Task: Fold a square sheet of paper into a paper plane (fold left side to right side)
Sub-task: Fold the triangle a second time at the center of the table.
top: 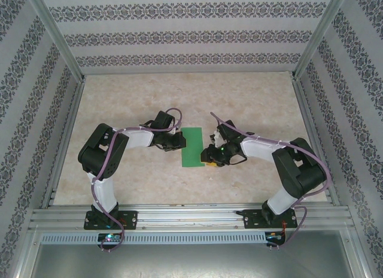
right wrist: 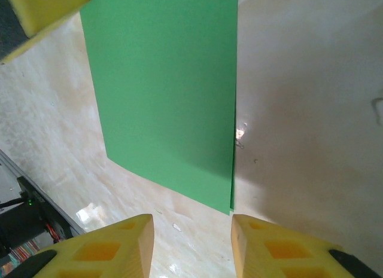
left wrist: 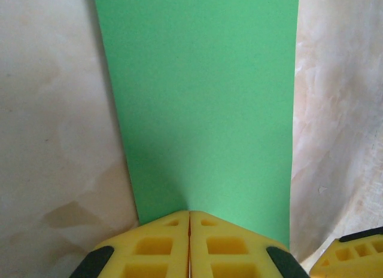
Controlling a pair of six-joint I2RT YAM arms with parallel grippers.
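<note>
The square sheet of paper, bright green, lies flat mid-table, doubled over into a tall narrow rectangle. Two layers show at its edge in the right wrist view, where the paper ends just ahead of my fingers. No paper plane is in view. My left gripper is shut, and its joined tips rest on the paper at its left edge. Beside the sheet's near right corner, my right gripper is open. Its jaws stand apart over bare table and hold nothing.
The marble-patterned tabletop is bounded by patterned walls and an aluminium rail at the near edge. In the left wrist view a yellow finger of the right gripper shows at the lower right.
</note>
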